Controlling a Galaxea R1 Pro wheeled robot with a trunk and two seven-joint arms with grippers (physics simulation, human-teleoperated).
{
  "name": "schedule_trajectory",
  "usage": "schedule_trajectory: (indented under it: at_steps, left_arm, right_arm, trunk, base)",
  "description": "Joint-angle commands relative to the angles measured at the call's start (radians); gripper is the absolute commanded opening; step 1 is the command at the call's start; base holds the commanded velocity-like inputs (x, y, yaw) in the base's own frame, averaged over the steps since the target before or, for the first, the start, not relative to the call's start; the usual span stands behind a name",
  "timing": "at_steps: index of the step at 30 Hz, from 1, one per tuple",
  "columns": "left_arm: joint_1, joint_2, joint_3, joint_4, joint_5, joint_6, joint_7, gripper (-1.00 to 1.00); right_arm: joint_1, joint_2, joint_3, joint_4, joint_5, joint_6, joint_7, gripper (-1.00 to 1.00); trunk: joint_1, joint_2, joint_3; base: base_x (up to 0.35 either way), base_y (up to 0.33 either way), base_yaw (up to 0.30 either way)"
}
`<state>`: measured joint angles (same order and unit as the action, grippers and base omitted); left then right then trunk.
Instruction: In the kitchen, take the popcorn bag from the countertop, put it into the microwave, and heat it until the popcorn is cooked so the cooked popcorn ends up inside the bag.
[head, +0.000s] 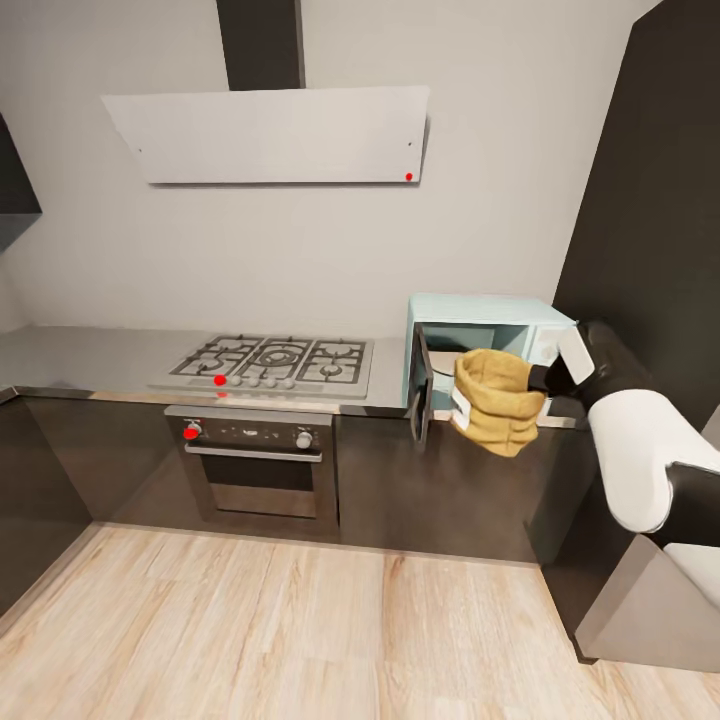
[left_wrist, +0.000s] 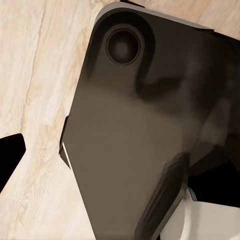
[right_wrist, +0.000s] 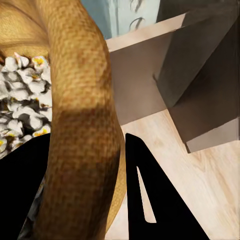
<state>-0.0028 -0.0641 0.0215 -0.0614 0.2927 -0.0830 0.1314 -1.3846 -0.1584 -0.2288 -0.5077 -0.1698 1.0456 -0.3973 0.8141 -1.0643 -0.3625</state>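
Head view: my right claw (head: 541, 383) is clamped on the rolled rim of the popcorn bag (head: 497, 399), holding it in the air just in front of the microwave (head: 480, 318), whose door hangs open at the left of the bag. Microwave sits on the counter (head: 90, 362), right of the gas hob (head: 275, 362). Right wrist view: one dark finger (right_wrist: 150, 200) sits outside the bag's rim (right_wrist: 85, 125), and white puffed popcorn (right_wrist: 20, 100) fills the inside. Left wrist view: my dark base panel (left_wrist: 130, 135) over wood floor (left_wrist: 30, 75); left claw state, can't tell.
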Motion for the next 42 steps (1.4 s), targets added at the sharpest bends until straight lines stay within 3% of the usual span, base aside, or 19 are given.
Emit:
schedule_trajectory:
  at_steps: [1, 9, 15, 28, 42]
  left_arm:
    - [0.000, 0.000, 0.002, 0.000, 0.003, -0.003, 0.002, 1.00]
    - [0.000, 0.001, 0.005, -0.001, 0.003, -0.003, 0.002, 1.00]
    - [0.000, 0.001, 0.005, -0.004, 0.003, -0.003, 0.002, 1.00]
    - [0.000, 0.001, 0.005, -0.003, 0.003, -0.003, 0.002, 1.00]
    - [0.000, 0.001, 0.005, -0.004, 0.003, -0.003, 0.002, 1.00]
  right_arm:
    - [-0.001, -0.001, -0.001, -0.014, -0.012, 0.002, -0.009, -1.00]
    - [0.022, -0.004, 0.003, -0.006, -0.003, 0.002, -0.020, -1.00]
    - [0.057, -0.020, 0.005, 0.017, 0.044, 0.002, -0.011, -1.00]
    - [0.076, -0.024, 0.001, 0.012, 0.043, 0.002, -0.007, -1.00]
    - [0.076, -0.035, 0.005, -0.043, 0.047, 0.002, -0.008, -1.00]
  trunk:
    - [0.000, -0.001, -0.001]
    - [0.000, -0.001, -0.001]
    - [0.000, -0.001, -0.001]
    - [0.000, -0.001, -0.001]
    - [0.000, -0.001, -0.001]
  base:
    - [0.000, 0.000, 0.000]
    - [0.000, 0.000, 0.000]
    - [0.001, 0.000, 0.000]
    - [0.180, 0.000, 0.000]
    - [0.009, 0.000, 0.000]
